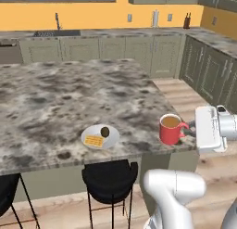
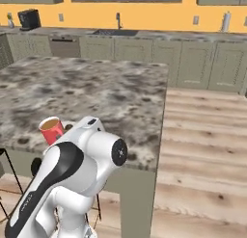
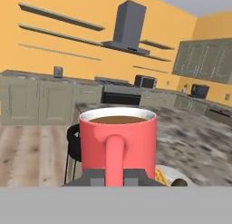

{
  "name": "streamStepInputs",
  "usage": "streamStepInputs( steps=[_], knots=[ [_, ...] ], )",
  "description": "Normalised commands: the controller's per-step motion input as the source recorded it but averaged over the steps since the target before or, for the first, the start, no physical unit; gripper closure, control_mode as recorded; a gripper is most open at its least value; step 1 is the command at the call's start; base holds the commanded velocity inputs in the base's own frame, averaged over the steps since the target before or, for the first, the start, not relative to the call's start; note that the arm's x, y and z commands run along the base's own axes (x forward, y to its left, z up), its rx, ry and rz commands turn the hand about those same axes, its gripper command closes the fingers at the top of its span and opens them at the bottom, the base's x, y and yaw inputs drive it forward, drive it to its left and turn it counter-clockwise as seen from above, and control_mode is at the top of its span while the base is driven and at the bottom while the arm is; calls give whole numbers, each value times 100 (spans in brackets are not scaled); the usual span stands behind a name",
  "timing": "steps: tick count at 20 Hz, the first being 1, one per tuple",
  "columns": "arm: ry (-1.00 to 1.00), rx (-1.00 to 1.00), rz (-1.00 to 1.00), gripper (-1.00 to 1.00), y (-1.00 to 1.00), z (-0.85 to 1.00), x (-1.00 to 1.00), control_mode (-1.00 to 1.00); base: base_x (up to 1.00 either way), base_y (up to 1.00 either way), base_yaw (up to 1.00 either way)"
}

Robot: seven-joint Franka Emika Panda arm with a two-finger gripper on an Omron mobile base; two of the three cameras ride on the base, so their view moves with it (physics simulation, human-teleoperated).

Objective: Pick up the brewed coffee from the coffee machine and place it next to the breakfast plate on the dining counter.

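Observation:
The red mug of brown coffee (image 1: 171, 129) is held in the air by my gripper, to the right of the breakfast plate (image 1: 100, 136) with its yellow waffle square and dark round piece. My gripper (image 1: 190, 129) reaches in from the right and is shut on the mug's side handle. In the hand view the mug (image 3: 118, 139) is close up, its handle pinched between my gripper's (image 3: 115, 177) dark tips, and the plate (image 3: 174, 177) peeks out behind. From the right the mug (image 2: 51, 129) is half hidden by my arm. The black coffee machine (image 2: 29, 19) sits on the far wall counter.
Black stools (image 1: 110, 177) stand under the counter's near edge. Wood floor (image 2: 207, 150) lies open to the right of the island. Wall counters with grey-green cabinets (image 1: 115, 49) and a sink run along the back and the right.

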Motion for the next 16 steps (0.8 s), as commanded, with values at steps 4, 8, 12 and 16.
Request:
streamStepInputs(
  steps=[4, 8, 12, 16],
  knots=[
    [0, 0, 0, 100, 0, 0, 0, 100, 49, -64, 58],
    [0, 1, 11, 100, -15, -15, 11, -100, 5, -23, 42],
    [0, 7, 34, 100, -59, -36, 93, -100, 0, 0, 0],
    [7, 0, 20, 100, -41, -61, 100, -100, 0, 0, 0]
  ],
)
